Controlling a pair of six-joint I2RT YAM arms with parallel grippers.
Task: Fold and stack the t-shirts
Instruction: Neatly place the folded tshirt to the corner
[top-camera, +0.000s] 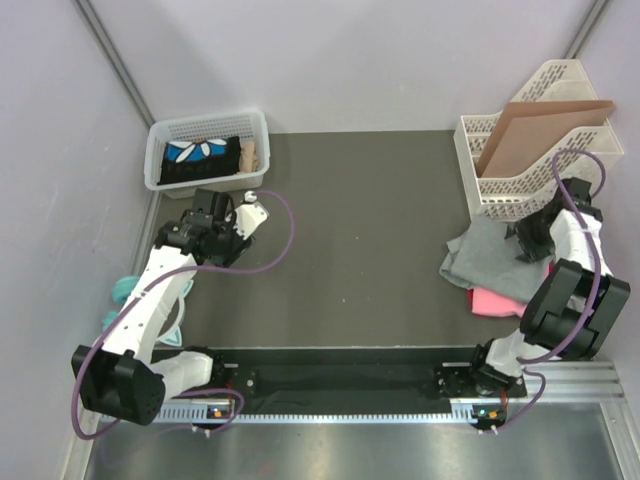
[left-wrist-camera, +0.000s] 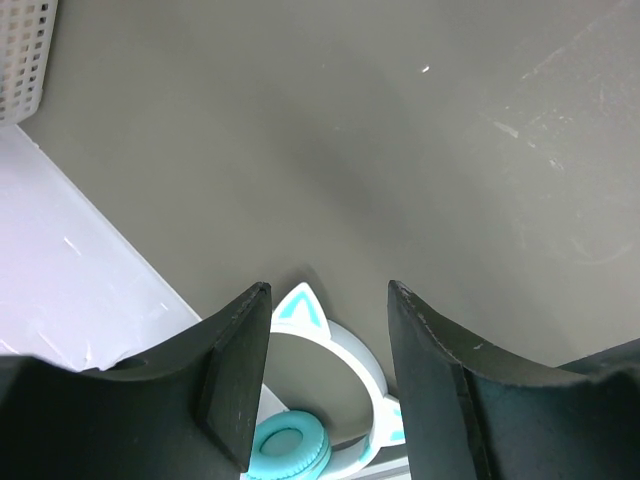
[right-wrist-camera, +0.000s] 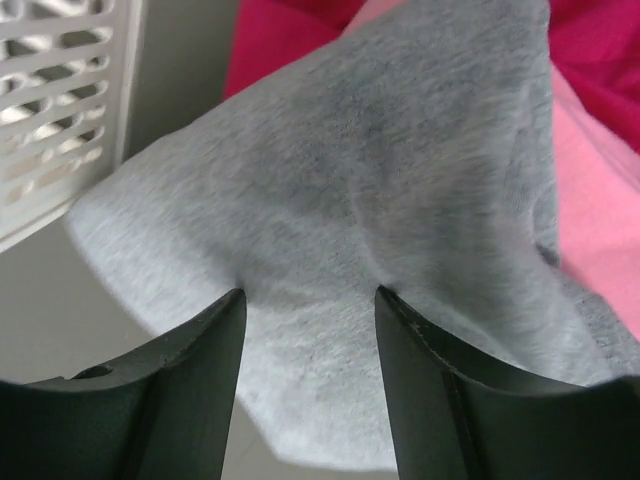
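Top external view: I record the grey t-shirt (top-camera: 490, 262) lying folded on the dark worktop (top-camera: 360, 220) at its right side, just in front of a white file rack (top-camera: 520, 175) that holds a brown cardboard sheet (top-camera: 545, 125). A pink t-shirt (top-camera: 492, 300) shows from under the grey one's near edge. The right fingers (top-camera: 527, 240) are over the grey t-shirt. On the right wrist view they stand apart and clamp nothing; grey cloth fills the gap beyond their tips, and I cannot tell whether the tips touch it. Magenta cloth (right-wrist-camera: 285, 40) lies past the grey at the top of that view. The left fingers (top-camera: 250, 215) are at the far left, near a white basket (top-camera: 205, 150) and well apart from the shirts. On the left wrist view they are apart with nothing between them, bare worktop beyond, and white-and-teal cat-ear headphones (left-wrist-camera: 300, 440) seen below the gap.
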